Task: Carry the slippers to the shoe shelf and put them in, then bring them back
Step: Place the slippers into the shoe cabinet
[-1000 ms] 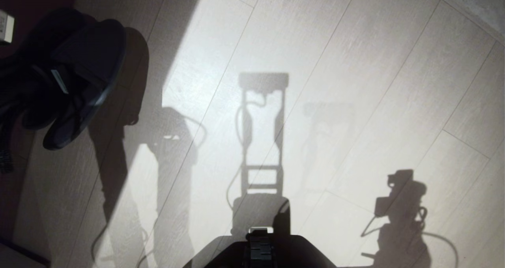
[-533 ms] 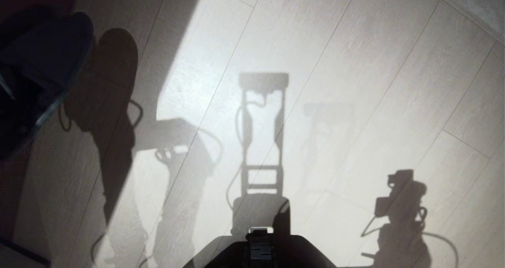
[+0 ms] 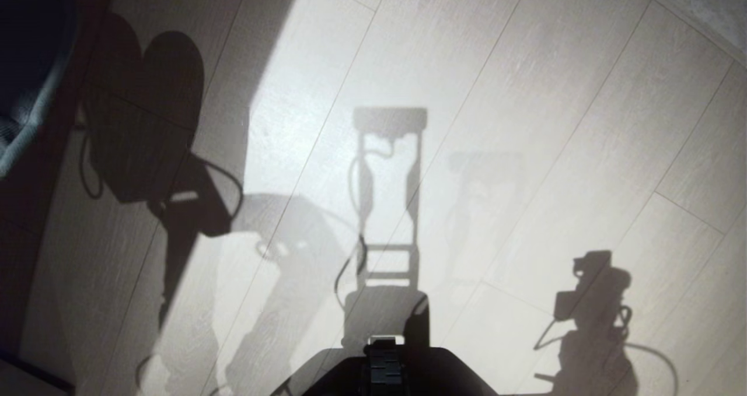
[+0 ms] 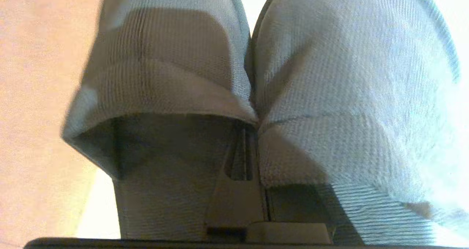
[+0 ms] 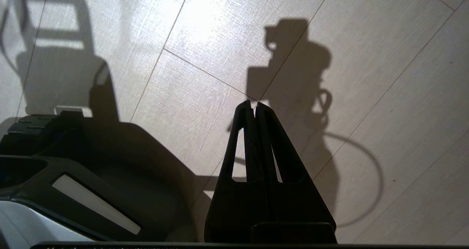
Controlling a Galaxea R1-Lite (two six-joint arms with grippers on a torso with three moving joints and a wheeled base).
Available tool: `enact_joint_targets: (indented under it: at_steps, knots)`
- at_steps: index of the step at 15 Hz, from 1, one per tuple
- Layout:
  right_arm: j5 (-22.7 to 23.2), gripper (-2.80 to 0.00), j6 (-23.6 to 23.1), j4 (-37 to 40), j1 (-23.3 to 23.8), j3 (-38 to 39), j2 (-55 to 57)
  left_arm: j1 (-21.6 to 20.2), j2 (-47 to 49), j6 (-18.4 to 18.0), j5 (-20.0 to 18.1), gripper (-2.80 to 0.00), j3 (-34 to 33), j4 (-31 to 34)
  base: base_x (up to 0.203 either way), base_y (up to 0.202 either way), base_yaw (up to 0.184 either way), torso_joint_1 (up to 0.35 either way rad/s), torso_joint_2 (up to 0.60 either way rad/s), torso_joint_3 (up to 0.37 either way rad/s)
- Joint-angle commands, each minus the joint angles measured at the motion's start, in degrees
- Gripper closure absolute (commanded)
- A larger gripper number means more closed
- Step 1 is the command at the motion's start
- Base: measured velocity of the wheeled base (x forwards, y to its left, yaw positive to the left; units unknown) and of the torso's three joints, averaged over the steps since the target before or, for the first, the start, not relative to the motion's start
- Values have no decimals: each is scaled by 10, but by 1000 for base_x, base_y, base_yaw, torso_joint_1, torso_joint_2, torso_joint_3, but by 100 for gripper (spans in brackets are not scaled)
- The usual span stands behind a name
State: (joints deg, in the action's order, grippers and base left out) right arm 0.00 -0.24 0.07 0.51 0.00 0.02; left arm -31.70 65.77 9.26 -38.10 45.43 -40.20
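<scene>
Your left gripper [image 4: 253,131] has its fingers clenched on the pair of soft grey-blue fabric slippers [image 4: 329,95], pinching the two inner edges where the wide upper bands meet, so both hang together off the floor with their rounded toes pointing away from the wrist. In the head view you catch only a dark sliver of the slippers [image 3: 29,75] at the far left edge, above the pale wood-plank floor [image 3: 525,93], where their heart-shaped shadow falls. Your right gripper [image 5: 255,107] is parked low beside the robot's dark base [image 5: 91,161], fingers pressed together on nothing, tips pointing at the sunlit floor. You have no shoe shelf in view.
</scene>
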Motion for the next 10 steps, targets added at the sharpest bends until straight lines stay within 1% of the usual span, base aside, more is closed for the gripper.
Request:
enact_joint_targets:
  at_steps: [1, 3, 5, 6, 7, 8, 10]
  knots:
    - [0, 0, 0, 0, 0, 0, -2, -2, -27, -3, -24, 0, -16, 5, 0, 0, 0, 0, 0, 0]
    - [0, 0, 0, 0, 0, 0, -2, -2, -53, -5, -34, 0, -34, 7, 0, 0, 0, 0, 0, 0]
    - [0, 0, 0, 0, 0, 0, -2, -5, -54, -5, -37, 0, -33, 7, 0, 0, 0, 0, 0, 0]
    - [0, 0, 0, 0, 0, 0, -2, -13, -51, -4, -37, 0, -26, 7, 0, 0, 0, 0, 0, 0]
    - [0, 0, 0, 0, 0, 0, -2, -32, -45, -4, -40, 0, -17, 7, 0, 0, 0, 0, 0, 0]
    - [0, 0, 0, 0, 0, 0, -2, -41, -40, -1, -51, 0, -11, 7, 0, 0, 0, 0, 0, 0]
    - [0, 0, 0, 0, 0, 0, -2, -43, -43, 0, -57, 0, -21, 6, 0, 0, 0, 0, 0, 0]
